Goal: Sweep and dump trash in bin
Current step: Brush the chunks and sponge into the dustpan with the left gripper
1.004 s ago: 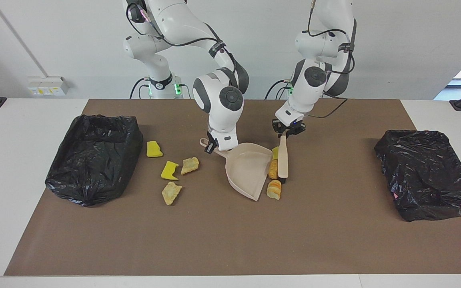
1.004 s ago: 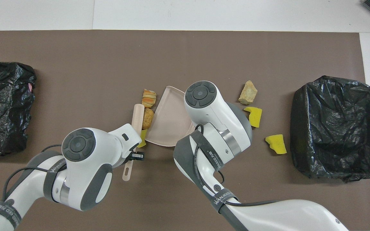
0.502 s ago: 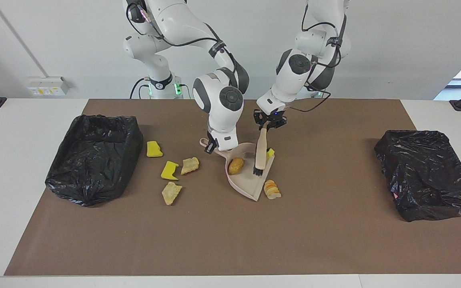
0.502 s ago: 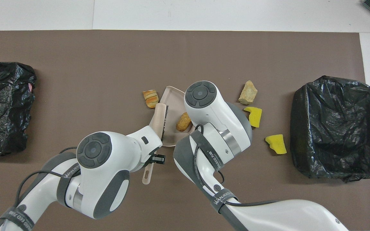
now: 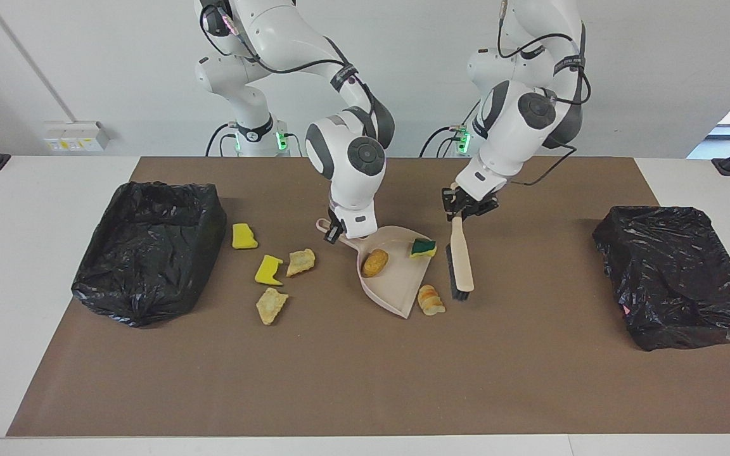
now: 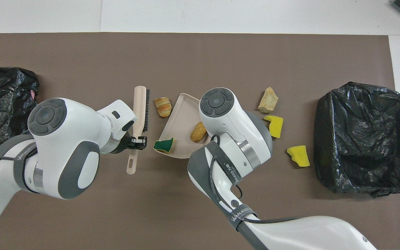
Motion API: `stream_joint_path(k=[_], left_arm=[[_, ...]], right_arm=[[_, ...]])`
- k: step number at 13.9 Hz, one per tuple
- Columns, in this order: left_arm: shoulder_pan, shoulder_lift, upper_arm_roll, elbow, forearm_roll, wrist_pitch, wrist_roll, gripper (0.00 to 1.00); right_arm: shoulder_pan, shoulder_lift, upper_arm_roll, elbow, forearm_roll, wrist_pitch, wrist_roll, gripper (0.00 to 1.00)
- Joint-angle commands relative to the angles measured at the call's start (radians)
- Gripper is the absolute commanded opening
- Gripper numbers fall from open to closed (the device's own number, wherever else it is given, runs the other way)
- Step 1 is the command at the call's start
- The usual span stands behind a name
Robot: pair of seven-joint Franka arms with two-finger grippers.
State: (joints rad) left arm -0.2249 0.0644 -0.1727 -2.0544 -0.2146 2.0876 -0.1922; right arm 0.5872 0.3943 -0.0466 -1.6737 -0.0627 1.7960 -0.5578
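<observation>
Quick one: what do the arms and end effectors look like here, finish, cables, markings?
Both arms have glossy white shells, dark grey joint bands and round grey caps. Black cables run along each, strapped on with printed black bands. Green lights glow at the bases. The left end effector and the right end effector are small and black.

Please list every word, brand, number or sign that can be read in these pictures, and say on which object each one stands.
"WANJEED": on the grey strap around the right arm, overhead view.
Strap print on the left arm: only partly visible, not readable.
White wall sockets: markings too small to read.
Nothing else bears text.
</observation>
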Motion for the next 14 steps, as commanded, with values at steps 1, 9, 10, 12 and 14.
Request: stream_joint_path(k=[1,9,10,12,14], left_arm=[[0.002,0.139,-0.008,0.100,0.063,0.000,0.005,0.00],[-0.141,0.083,-0.021,0.014,0.048,-0.001,0.126,0.00],[-0.160,0.080,-0.021,0.014,0.032,-0.001,0.111,0.00],[-0.163,0.077,-0.018,0.025,0.032,-0.003,0.099,0.00],[-0.131,0.077,-0.011,0.033,0.031,-0.003,0.105,0.00]], right_arm=[[-0.003,-0.011,0.005,0.002,0.012,-0.012,-0.002,0.00],[-0.003,-0.012,0.005,0.000,0.014,-0.015,-0.002,0.00],[-0.003,-0.012,0.005,0.000,0.014,-0.015,-0.002,0.00],[-0.003,-0.012,0.005,0.002,0.014,-0.015,-0.002,0.00],[-0.003,-0.012,0.005,0.002,0.014,-0.014,-0.002,0.00]])
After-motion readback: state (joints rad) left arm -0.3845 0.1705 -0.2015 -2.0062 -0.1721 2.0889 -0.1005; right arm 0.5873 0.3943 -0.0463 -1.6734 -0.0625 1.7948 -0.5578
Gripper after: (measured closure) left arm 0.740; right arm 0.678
